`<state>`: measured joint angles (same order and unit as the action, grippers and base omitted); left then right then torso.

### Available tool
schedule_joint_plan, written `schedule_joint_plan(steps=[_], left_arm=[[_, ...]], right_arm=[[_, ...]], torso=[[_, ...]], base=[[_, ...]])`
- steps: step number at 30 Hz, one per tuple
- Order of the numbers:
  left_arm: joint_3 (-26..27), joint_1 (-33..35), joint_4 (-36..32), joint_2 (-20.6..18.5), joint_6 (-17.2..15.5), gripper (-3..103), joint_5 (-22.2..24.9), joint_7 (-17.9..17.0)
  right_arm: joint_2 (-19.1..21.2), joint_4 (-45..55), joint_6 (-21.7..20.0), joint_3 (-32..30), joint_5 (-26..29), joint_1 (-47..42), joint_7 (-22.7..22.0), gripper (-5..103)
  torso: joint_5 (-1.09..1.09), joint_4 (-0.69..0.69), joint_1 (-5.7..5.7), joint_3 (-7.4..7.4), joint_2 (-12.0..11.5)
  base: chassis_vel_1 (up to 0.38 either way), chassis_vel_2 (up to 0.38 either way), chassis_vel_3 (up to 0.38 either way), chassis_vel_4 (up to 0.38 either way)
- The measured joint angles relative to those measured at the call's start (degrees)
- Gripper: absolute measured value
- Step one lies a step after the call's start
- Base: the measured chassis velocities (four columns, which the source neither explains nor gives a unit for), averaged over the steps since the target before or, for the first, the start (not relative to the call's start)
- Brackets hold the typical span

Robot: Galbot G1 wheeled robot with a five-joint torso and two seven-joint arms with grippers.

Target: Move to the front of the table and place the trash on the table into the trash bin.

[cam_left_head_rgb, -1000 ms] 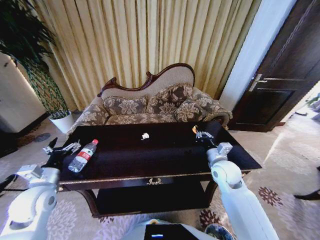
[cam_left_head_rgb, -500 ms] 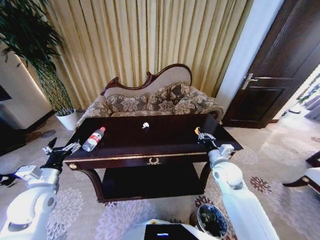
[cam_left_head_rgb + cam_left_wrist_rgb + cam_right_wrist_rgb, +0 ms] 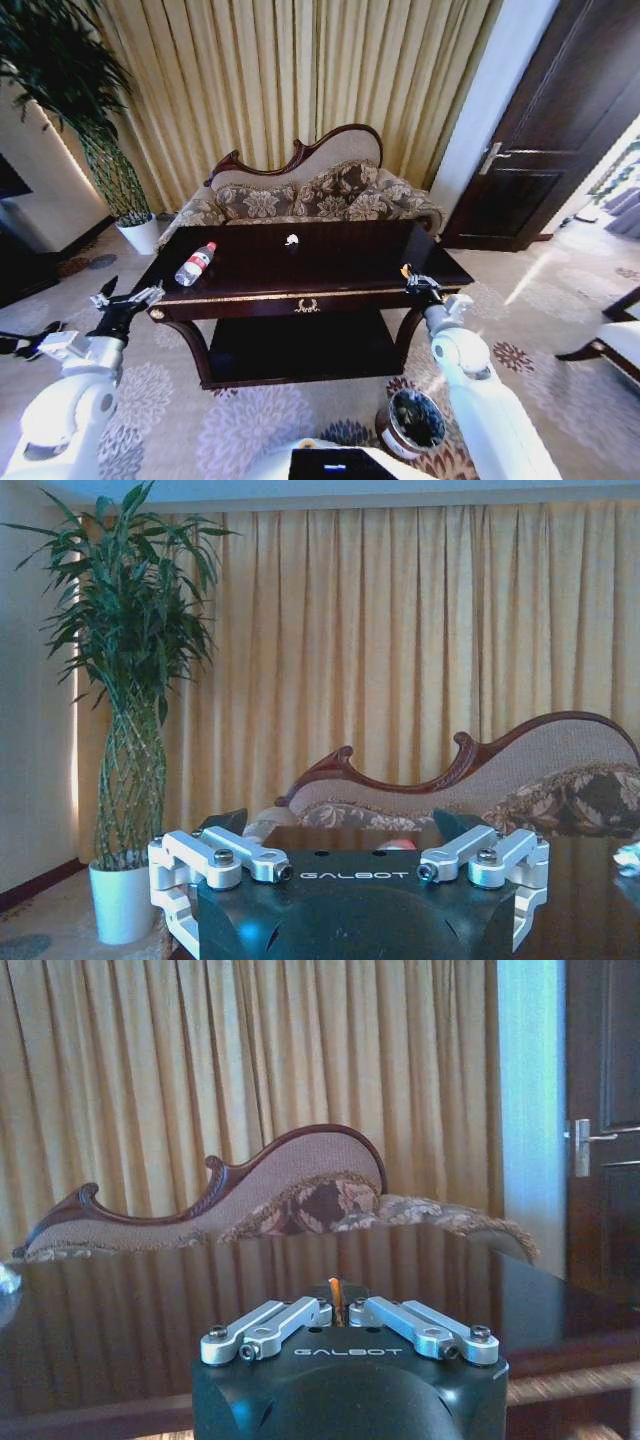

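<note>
The dark glossy table [image 3: 330,262] stands in front of me before a sofa. On its left end lies a clear bottle [image 3: 195,264] with a red cap, and a white crumpled scrap [image 3: 291,240] sits near the back middle. My right gripper [image 3: 415,287] hovers at the table's front right corner, shut on a small orange scrap [image 3: 335,1293]. My left gripper [image 3: 125,303] hangs open off the table's front left corner, with nothing in it [image 3: 340,827]. The round dark trash bin [image 3: 415,422] stands on the carpet beside my right arm.
A patterned sofa [image 3: 300,195] and gold curtains lie behind the table. A white plant pot [image 3: 140,235] with a tall plant stands at the left. A dark door [image 3: 560,130] is at the right. Patterned carpet lies open in front of the table.
The whole view has shifted: the table now sits farther off and the trash bin has come fully into sight. My right gripper, still holding the orange scrap, is now off the table's front corner.
</note>
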<state>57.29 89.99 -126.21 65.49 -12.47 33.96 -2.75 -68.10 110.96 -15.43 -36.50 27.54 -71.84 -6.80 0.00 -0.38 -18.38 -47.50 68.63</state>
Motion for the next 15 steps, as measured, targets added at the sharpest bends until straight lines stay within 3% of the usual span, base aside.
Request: schedule_joint_plan(steps=[8,15], left_arm=[[-0.4,-0.18,0.64,0.23,0.46,100,-0.11,0.05],[-0.09,0.22,1.31,0.69,1.05,100,-0.11,0.54]], right_arm=[[-1.89,-9.89,1.1,1.59,-3.71,0.72,0.0,3],[-2.86,-21.33,2.87,1.45,-5.95,1.38,0.0,3]], torso=[[0.01,0.0,0.06,0.03,0.04],[0.0,0.02,0.0,-0.01,0.0]], base=[[0.163,-0.188,-0.18,0.164],[0.004,-0.009,-0.01,0.012]])
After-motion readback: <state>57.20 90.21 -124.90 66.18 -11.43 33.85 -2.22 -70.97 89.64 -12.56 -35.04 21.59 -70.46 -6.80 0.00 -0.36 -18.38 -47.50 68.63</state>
